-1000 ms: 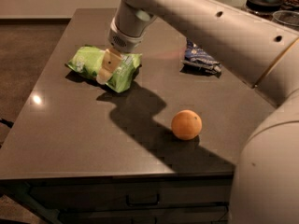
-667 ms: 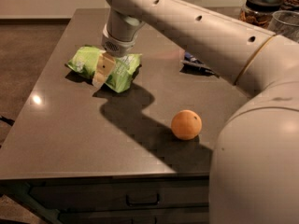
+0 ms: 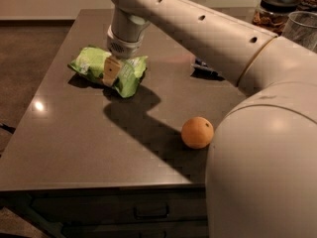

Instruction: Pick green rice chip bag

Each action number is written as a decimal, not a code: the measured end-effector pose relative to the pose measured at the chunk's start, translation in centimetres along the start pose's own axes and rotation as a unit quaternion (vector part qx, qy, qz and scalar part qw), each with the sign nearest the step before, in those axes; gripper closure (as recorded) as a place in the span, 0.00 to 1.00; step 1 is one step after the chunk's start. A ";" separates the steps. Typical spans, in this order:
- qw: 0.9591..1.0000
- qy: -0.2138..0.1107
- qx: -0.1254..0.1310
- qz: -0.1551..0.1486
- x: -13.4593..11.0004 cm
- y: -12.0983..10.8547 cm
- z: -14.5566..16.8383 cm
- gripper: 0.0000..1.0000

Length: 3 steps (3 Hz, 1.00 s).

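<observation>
Arm (image 3: 208, 29): pale, jointed, the largest item. It rises from a bulky base segment at lower right and reaches to upper left, bending down at the wrist so that its end comes onto the target from above. Bench (image 3: 74, 143): dark grey-brown top filling most of the frame, with a drawer front (image 3: 148, 211) along the bottom edge. It carries every loose item. Green rice chip bag (image 3: 130, 73): puffy, crinkled, light green with white patches, lying flat at upper left of centre, directly under the wrist and well apart from the other goods, which leaves room for a top-down approach. Lidded jar (image 3: 276, 11) and clear container (image 3: 303, 29): upper right corner, standing away from the work. Orange (image 3: 197, 132): right of centre, resting close beside the arm's base segment, not part of the task. Dark blue snack bag (image 3: 203, 68): a small sliver right of the green bag, mostly hidden behind the arm. Gripper (image 3: 110, 72): tan tip set against the middle of the green bag, which lies on the bench, not lifted. Whether it is spread or clamped cannot be told, since the wrist masks much of it.
</observation>
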<state>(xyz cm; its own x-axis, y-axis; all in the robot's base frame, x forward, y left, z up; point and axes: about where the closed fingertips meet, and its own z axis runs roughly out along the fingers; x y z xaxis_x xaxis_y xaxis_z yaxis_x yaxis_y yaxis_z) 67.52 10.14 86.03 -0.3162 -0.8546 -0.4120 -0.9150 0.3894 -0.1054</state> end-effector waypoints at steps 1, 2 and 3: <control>1.000 -0.021 -0.011 -0.015 -0.8 -0.9 -3.4 0.80; 0.998 -0.045 -0.019 -0.044 -2.3 -1.1 -7.0 1.00; 0.995 -0.066 -0.025 -0.069 -3.8 -0.9 -9.9 1.00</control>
<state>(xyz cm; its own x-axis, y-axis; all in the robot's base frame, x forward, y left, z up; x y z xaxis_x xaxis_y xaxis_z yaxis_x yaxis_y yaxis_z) 67.07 9.61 96.66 -0.1531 -0.8446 -0.5131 -0.9600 0.2503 -0.1256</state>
